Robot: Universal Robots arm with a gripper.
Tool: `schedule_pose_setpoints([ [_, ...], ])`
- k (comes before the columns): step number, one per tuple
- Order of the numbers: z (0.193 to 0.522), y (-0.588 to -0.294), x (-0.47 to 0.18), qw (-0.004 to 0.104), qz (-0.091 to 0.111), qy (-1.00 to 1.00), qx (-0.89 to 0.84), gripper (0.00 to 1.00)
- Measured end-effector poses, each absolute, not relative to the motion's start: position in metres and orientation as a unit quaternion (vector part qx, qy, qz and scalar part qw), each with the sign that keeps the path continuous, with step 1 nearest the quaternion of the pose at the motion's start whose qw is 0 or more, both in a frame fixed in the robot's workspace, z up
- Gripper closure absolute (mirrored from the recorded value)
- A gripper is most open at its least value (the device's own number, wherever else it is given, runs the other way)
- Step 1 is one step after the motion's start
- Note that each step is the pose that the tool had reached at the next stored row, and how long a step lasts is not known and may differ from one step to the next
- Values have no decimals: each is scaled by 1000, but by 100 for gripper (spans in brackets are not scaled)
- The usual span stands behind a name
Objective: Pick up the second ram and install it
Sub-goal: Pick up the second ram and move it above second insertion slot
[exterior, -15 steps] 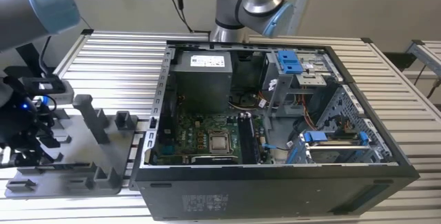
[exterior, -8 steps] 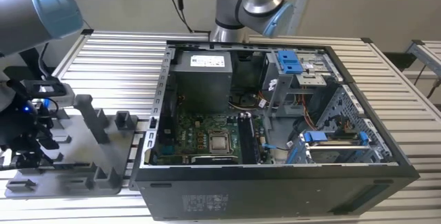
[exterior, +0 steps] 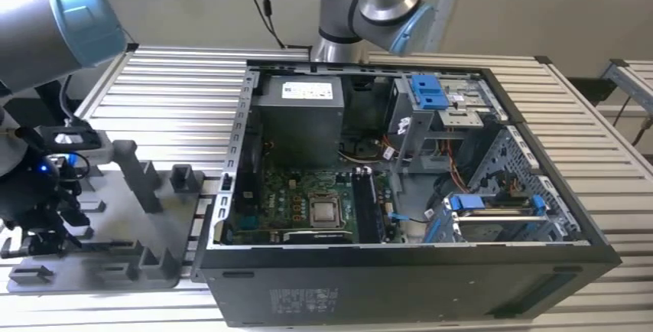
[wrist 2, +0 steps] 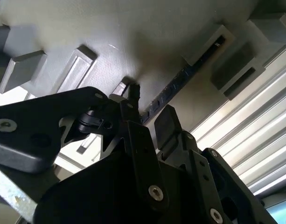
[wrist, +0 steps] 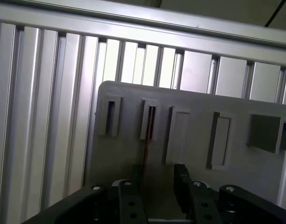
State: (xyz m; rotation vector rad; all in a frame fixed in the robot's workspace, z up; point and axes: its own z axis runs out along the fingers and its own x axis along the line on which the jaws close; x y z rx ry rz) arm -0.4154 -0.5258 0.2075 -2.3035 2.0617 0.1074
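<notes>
Two dark fingers [wrist: 181,184] of the gripper [wrist: 156,179] stand apart, straddling the second ram [wrist: 146,140]. This one thin board stands on edge in one of four raised slots [wrist: 149,119] on a grey fixture plate [wrist: 124,154]. In the exterior view, the plate sits at 9 o'clock from one open computer case [exterior: 408,294].

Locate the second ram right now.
The ram stands on edge in a slot of the grey fixture, at the exterior view's left, right at the end effector.
</notes>
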Motion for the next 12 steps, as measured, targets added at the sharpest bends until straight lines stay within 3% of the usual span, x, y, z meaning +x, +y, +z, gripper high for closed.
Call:
schedule_pose_setpoints([
  [12,194,-527,-415,23,35,666,-745,58],
])
